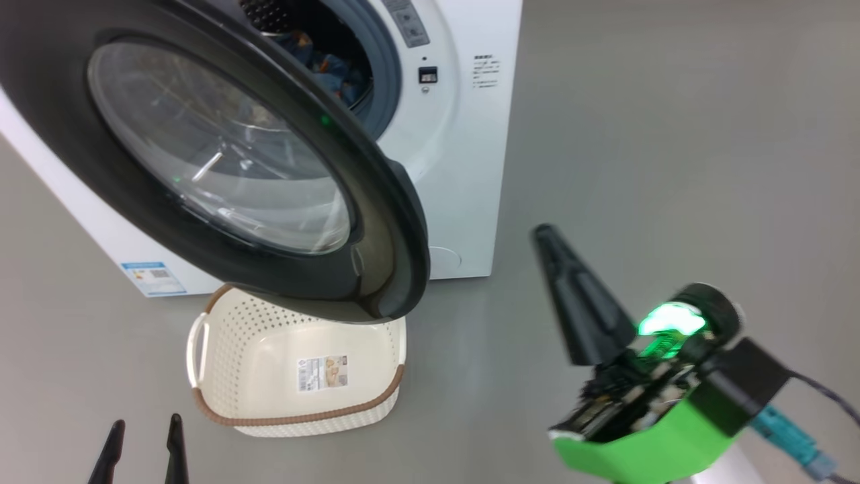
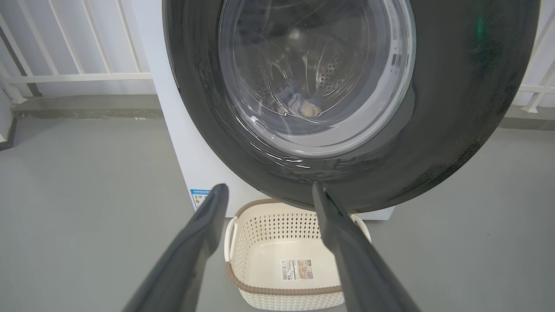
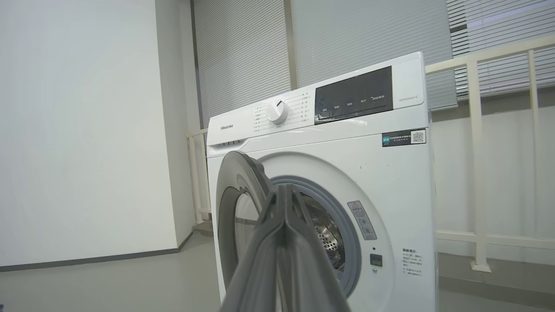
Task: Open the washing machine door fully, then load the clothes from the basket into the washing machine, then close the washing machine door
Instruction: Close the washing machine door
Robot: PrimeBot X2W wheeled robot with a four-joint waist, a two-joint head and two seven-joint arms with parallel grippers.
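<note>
The right gripper (image 3: 284, 190) is pressed together, gripping nothing; the left gripper (image 2: 269, 190) is spread wide, facing the basket (image 2: 282, 291). Head view catches the clothes (image 1: 329, 67) inside the washing machine (image 1: 463, 168), past the half-open washing machine door (image 1: 383, 222)

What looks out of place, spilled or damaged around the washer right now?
Nothing stands out. The basket stands upright and empty in front of the washer, the clothes lie inside it, and the open door shows unbroken glass.
</note>
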